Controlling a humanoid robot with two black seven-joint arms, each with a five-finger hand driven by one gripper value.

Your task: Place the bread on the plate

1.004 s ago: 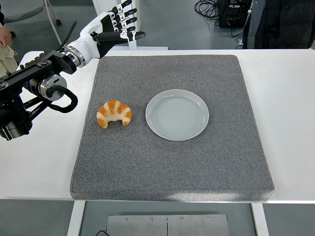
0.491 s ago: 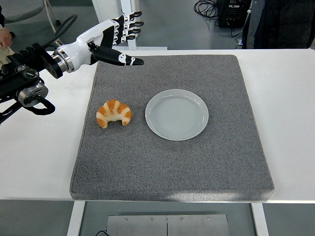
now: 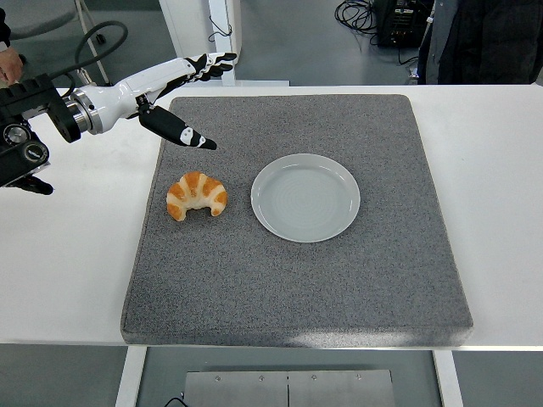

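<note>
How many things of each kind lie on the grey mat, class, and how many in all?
Croissant: 1
Plate: 1
Total on the grey mat: 2

White tabletop (image 3: 501, 195) is seen w/ near edge along the bottom. A large grey mat (image 3: 297, 280) is laid directly on it, approx. centred, covering most of the middle; bare white strips are left at 3 and 9 o'clock, w/ a thin strip at 12 o'clock. Nothing else is seen resting directly on the tabletop itself.
</note>
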